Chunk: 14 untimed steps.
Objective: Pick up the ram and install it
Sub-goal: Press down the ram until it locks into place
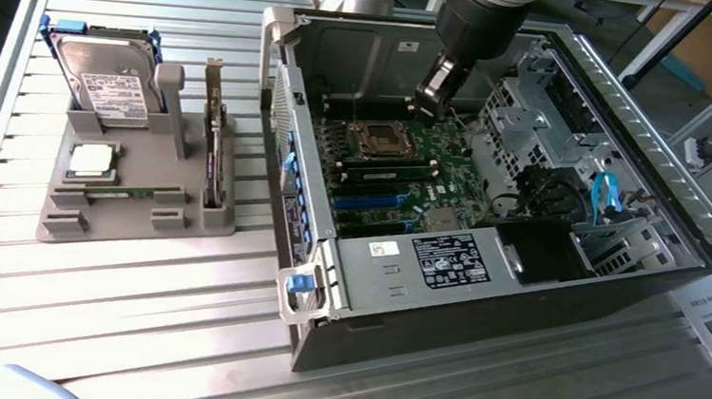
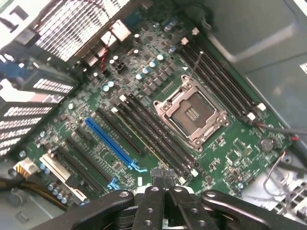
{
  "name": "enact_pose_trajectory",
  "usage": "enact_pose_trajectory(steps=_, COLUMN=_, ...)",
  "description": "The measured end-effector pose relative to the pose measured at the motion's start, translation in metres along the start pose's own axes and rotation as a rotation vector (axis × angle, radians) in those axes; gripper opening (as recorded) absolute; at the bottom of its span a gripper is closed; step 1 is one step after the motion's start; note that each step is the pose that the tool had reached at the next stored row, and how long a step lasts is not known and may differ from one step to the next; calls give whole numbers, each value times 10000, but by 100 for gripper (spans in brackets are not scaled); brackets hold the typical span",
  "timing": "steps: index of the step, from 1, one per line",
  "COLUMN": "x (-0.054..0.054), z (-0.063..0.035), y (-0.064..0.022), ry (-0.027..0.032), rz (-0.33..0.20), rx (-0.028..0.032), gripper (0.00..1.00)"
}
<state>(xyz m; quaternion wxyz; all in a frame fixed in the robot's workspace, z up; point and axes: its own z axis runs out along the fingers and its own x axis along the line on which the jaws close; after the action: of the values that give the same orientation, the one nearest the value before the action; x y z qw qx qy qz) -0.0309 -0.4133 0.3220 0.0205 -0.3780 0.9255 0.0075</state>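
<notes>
Gripper [image 2: 163,184] pinched shut, empty, hanging inside the computer case [image 1: 619,96].
We find the ram [image 1: 119,192] well apart from it, outside the case, standing on edge in the grey holder [image 1: 113,219].

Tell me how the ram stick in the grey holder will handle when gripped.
The ram is a thin, narrow green board, so it is probably stiff, light and easily nudged. It sits low in the grey holder with little edge showing, so a pinch may slip. A board that thin looks fragile and is likely best gripped gently.

Black arm [image 1: 479,23], black riveted fingers [image 2: 154,203]
</notes>
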Motion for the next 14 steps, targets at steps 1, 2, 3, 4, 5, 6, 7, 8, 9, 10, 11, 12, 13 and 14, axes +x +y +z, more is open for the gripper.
enact_pose_trajectory(steps=1, x=0, z=0, y=0, ry=1, rz=125, rx=6, gripper=10)
enact_pose_trajectory(steps=2, x=0, z=0, y=0, ry=0, rz=294, rx=12, gripper=10)
enact_pose_trajectory(steps=3, x=0, z=0, y=0, ry=0, rz=447, rx=19, gripper=10)
enact_pose_trajectory(steps=4, x=0, z=0, y=0, ry=1, rz=603, rx=26, gripper=10)
enact_pose_trajectory(steps=5, x=0, z=0, y=0, ry=1, rz=755, rx=33, gripper=10)
enact_pose_trajectory(steps=6, x=0, z=1, y=0, ry=1, rz=911, rx=39, gripper=10)
enact_pose_trajectory(steps=7, x=0, z=1, y=0, ry=2, rz=1051, rx=46, gripper=10)
enact_pose_trajectory(steps=8, x=0, z=1, y=0, ry=2, rz=1210, rx=53, gripper=10)
enact_pose_trajectory(steps=9, x=0, z=1, y=0, ry=2, rz=1356, rx=59, gripper=10)
enact_pose_trajectory(steps=10, x=0, z=1, y=0, ry=3, rz=1505, rx=65, gripper=10)
enact_pose_trajectory(steps=11, x=0, z=1, y=0, ry=3, rz=1664, rx=72, gripper=10)
enact_pose_trajectory(steps=12, x=0, z=1, y=0, ry=3, rz=1809, rx=79, gripper=10)
enact_pose_trajectory(steps=13, x=0, z=1, y=0, ry=3, rz=1973, rx=86, gripper=10)
enact_pose_trajectory(steps=14, x=0, z=1, y=0, ry=3, rz=2117, rx=92, gripper=10)
